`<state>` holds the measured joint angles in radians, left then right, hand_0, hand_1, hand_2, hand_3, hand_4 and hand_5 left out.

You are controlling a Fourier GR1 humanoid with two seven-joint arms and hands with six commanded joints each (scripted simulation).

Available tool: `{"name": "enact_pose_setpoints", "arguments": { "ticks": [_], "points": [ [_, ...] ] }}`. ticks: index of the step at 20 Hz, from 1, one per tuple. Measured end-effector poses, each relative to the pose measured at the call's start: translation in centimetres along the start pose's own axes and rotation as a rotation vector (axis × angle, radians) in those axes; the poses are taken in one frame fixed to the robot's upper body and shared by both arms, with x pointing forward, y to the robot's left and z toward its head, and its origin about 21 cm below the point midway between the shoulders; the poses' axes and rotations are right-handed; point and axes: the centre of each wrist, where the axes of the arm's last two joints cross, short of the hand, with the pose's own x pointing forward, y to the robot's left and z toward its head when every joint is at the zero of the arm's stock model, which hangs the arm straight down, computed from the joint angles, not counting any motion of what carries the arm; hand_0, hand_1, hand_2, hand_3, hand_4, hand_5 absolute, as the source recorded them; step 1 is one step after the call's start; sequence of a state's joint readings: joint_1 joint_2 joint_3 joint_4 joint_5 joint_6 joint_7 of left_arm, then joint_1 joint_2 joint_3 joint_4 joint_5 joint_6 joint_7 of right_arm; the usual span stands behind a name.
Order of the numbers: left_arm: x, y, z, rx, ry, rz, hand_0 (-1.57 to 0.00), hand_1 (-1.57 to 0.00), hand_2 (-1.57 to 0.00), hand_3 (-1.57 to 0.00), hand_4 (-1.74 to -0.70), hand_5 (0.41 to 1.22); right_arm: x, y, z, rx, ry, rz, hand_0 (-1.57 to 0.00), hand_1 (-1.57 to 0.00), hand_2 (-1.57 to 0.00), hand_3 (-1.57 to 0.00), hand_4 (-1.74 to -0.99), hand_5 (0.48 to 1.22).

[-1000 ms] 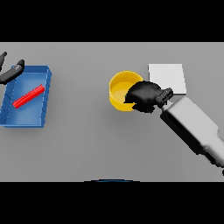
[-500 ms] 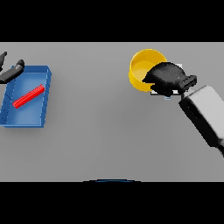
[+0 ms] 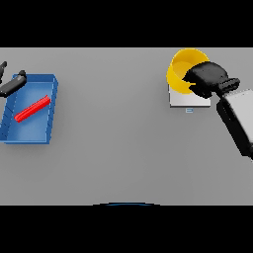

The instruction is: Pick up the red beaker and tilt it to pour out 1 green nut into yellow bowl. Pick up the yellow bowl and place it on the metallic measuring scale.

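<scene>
Grey tabletop, with the yellow bowl (image 3: 182, 69) held over the measuring scale (image 3: 189, 99) at the far right.

Nearest me the table (image 3: 123, 158) lay bare; farther out on the left sat a blue tray (image 3: 28, 129) with a red beaker (image 3: 32, 108) lying on its side in it, and my left hand (image 3: 13, 83) showed at the tray's far corner, its fingers straight and gripping nothing. Farthest out, my right hand (image 3: 207, 79) had its fingers curled over the bowl's near rim, the bowl tilted and overlapping the scale's back edge. I judged the bowl light, stiff and somewhat slick, so the rim pinch seemed the sensible hold. I could not see a nut inside. A small mark at the scale's front edge was too small for me to read.
</scene>
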<state>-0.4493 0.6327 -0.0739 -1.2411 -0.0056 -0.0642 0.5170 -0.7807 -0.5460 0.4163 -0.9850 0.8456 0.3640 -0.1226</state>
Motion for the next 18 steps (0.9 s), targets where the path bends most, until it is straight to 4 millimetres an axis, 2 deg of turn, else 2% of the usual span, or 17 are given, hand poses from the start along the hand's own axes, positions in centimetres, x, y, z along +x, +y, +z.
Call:
{"name": "enact_pose_setpoints", "arguments": {
  "ticks": [4,13,14,15,16,18],
  "points": [
    [0.1,-0.2,-0.2,0.004,0.012,-0.003,0.00,0.00,0.00,0.00,-0.86,0.802,-1.7,1.5,-0.5,0.009,0.025,-0.027,-1.57,-1.57,-1.41,-1.32,-1.741,1.221],
    [0.2,-0.1,-0.3,-0.006,0.007,-0.016,0.00,0.00,0.00,0.00,-0.84,0.783,-2.1,3.1,-1.6,0.054,0.052,-0.074,-1.57,-1.57,-1.37,-1.45,-1.741,1.221],
    [0.0,0.1,-0.3,-0.008,0.007,-0.017,0.00,0.00,0.00,0.00,-0.84,0.780,-2.0,3.3,-1.6,0.054,0.049,-0.080,-1.57,-1.57,-1.40,-1.38,-1.741,1.221],
    [0.6,-0.3,-0.4,-0.016,0.011,-0.020,0.00,0.00,0.00,0.00,-0.84,0.779,-2.0,3.1,-1.7,0.054,0.055,-0.078,-1.57,-1.50,-1.44,-1.25,-1.741,1.221],
    [0.6,-0.2,-0.2,-0.018,0.007,-0.024,0.00,0.00,0.00,0.00,-0.84,0.775,-1.9,3.3,-1.8,0.055,0.061,-0.083,-1.56,-1.43,-1.34,-1.11,-1.682,1.221],
    [0.4,-0.1,-0.2,-0.011,0.013,-0.019,0.00,0.00,0.00,0.00,-0.84,0.774,-2.1,3.3,-1.8,0.068,0.066,-0.090,-1.33,-1.12,-1.01,-0.82,-1.592,1.074]
  ]
}}
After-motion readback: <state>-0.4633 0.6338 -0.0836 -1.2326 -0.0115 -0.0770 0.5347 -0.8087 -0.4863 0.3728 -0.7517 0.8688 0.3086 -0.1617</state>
